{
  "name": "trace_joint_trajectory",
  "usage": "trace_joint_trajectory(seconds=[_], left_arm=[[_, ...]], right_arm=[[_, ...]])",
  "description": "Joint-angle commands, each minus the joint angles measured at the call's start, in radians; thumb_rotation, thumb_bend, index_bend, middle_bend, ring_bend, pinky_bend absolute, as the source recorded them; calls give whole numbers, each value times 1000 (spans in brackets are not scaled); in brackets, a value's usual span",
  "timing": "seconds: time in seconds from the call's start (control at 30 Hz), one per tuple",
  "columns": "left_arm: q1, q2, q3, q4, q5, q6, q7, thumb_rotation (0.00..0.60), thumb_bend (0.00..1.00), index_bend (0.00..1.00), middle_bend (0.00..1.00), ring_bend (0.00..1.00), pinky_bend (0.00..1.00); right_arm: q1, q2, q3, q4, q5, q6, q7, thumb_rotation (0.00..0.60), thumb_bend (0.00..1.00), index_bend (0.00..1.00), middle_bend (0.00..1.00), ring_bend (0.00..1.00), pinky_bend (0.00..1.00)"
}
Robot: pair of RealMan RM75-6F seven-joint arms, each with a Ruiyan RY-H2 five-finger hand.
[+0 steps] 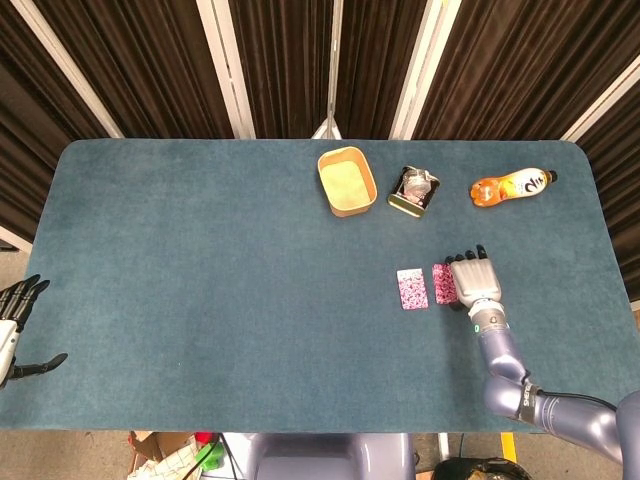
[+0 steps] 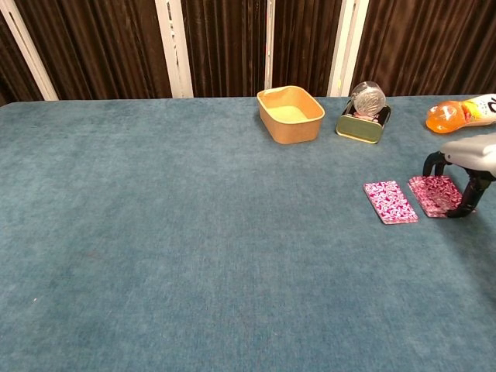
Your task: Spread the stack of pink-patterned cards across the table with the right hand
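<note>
Two pink-patterned card piles lie side by side on the blue table [image 1: 200, 280]. The left pile [image 1: 412, 289] [image 2: 390, 201] lies free. The right pile [image 1: 442, 284] [image 2: 434, 194] sits partly under my right hand [image 1: 473, 281] [image 2: 470, 166]. That hand is arched, palm down, over the pile's right part. Its fingers are bent down toward the table. In the chest view, two fingertips come down at the pile's far edge and the thumb touches down by its near right corner. My left hand [image 1: 14, 328] hangs off the table's left edge, fingers apart, holding nothing.
A tan bowl [image 1: 346, 181] [image 2: 291, 114], a small green tin with a round lid [image 1: 413, 190] [image 2: 363, 114] and an orange bottle on its side [image 1: 511, 186] [image 2: 462, 112] line the table's far side. The table's right edge is near my right hand.
</note>
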Motion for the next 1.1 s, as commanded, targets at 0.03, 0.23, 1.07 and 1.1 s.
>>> trace_joint_trajectory(seconds=[0.03, 0.23, 1.07, 1.1], left_arm=[[0, -1, 0, 0, 1, 2, 1, 600, 0, 0, 0, 0, 0], [1, -2, 1, 0, 6, 6, 5, 600, 0, 0, 0, 0, 0], [-2, 8, 4, 2, 8, -5, -28, 600, 0, 0, 0, 0, 0], [-3, 8, 4, 2, 8, -6, -29, 600, 0, 0, 0, 0, 0]], right_arm=[[-6, 7, 3, -21, -18, 19, 4, 600, 254, 502, 431, 164, 0], [6, 39, 25, -119, -49, 70, -21, 600, 253, 503, 432, 164, 0], [154, -160, 68, -227, 30, 165, -257, 600, 254, 373, 382, 126, 0], [156, -169, 67, -223, 34, 167, -261, 600, 254, 325, 348, 102, 0]])
